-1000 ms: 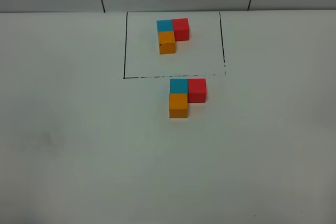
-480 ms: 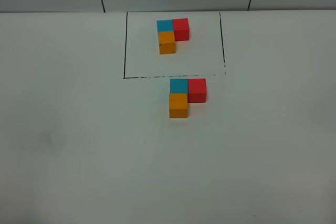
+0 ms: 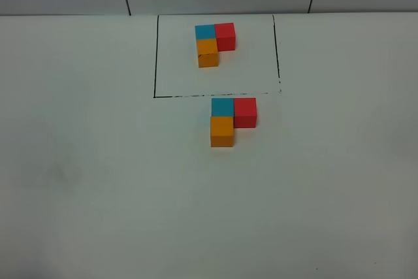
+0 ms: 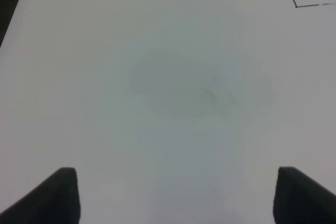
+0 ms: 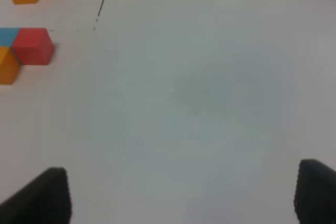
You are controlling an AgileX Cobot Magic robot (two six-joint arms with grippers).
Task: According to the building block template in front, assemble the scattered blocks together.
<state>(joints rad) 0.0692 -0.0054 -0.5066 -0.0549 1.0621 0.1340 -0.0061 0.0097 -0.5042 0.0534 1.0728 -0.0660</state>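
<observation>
Template (image 3: 213,42): blue, red and orange L inside the black-lined square at the table's far side.
Blocks (image 3: 231,119): three clean cubes just outside that square's near line, touching in the same L, teal (image 3: 222,106) at the corner, red (image 3: 245,112) beside it, orange (image 3: 222,131) nearer the robot.
Handling: they look light, rigid and smooth; flat opposite faces are the place to pinch, though a nudge could likely slide one.
Left gripper (image 4: 176,195): spread wide, holding nothing, over bare table (image 4: 184,93).
Right gripper (image 5: 181,198): spread wide too, empty, well apart from the blocks.
Hidden: both arms are outside the high view; the right wrist view cuts the teal and orange cubes at its edge; whether the cubes truly lock together cannot be told.
</observation>
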